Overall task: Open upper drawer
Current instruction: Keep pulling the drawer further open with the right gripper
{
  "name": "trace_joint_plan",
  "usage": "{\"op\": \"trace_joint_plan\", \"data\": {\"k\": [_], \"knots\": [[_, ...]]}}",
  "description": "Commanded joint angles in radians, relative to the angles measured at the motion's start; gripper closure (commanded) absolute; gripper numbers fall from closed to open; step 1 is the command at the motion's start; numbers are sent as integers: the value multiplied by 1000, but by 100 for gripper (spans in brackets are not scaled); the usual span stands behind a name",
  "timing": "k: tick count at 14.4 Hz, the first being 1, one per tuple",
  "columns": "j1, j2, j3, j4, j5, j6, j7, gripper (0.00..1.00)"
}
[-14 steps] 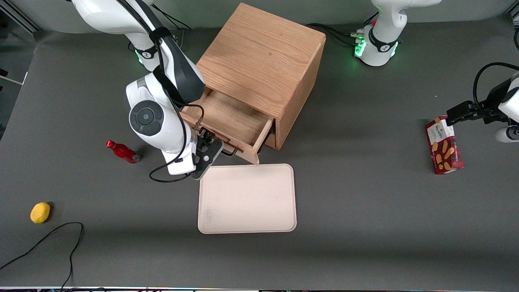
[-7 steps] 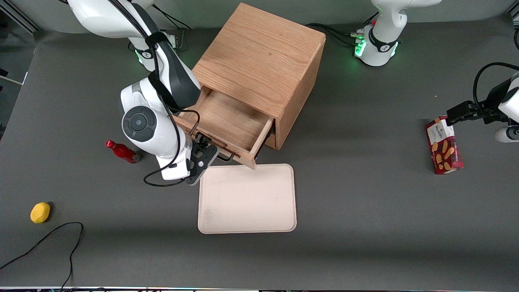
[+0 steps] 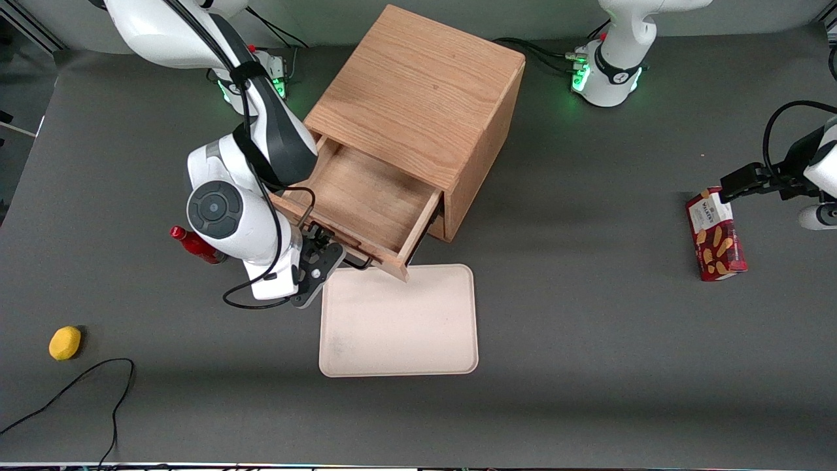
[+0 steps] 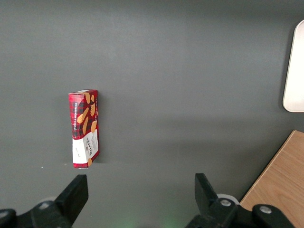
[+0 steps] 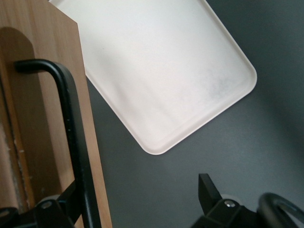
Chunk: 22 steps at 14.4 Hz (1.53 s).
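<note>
Drawers: one upper drawer (image 3: 366, 203) shows, pulled well out of the front of the single oak cabinet (image 3: 418, 98), its bare wooden floor exposed.
Handle: one thin black bar handle (image 5: 76, 142) on the drawer's front panel.
Gripper: one working gripper (image 3: 327, 252) sits at the drawer's front, at the handle; its fingers stand spread, one finger (image 5: 64, 209) beside the bar, the other finger (image 5: 209, 190) well apart from it, nothing clamped.
Trays: one cream tray (image 3: 399, 320), nearer the front camera than the drawer, just beside its front corner.
Bottles: one red bottle (image 3: 196, 245), lying beside the working arm.
Lemons: one yellow lemon (image 3: 65, 343), toward the working arm's end.
Boxes: one red biscuit box (image 3: 715, 234), toward the parked arm's end.
</note>
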<state>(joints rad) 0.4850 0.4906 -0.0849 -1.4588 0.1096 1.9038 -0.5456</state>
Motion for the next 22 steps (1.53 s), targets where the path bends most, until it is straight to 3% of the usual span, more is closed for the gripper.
{"op": "trace_joint_plan", "data": {"k": [1, 22], "knots": [[-5, 28, -15, 43, -4, -17, -28, 0], [-72, 83, -16, 147, 2, -37, -19, 0]]}}
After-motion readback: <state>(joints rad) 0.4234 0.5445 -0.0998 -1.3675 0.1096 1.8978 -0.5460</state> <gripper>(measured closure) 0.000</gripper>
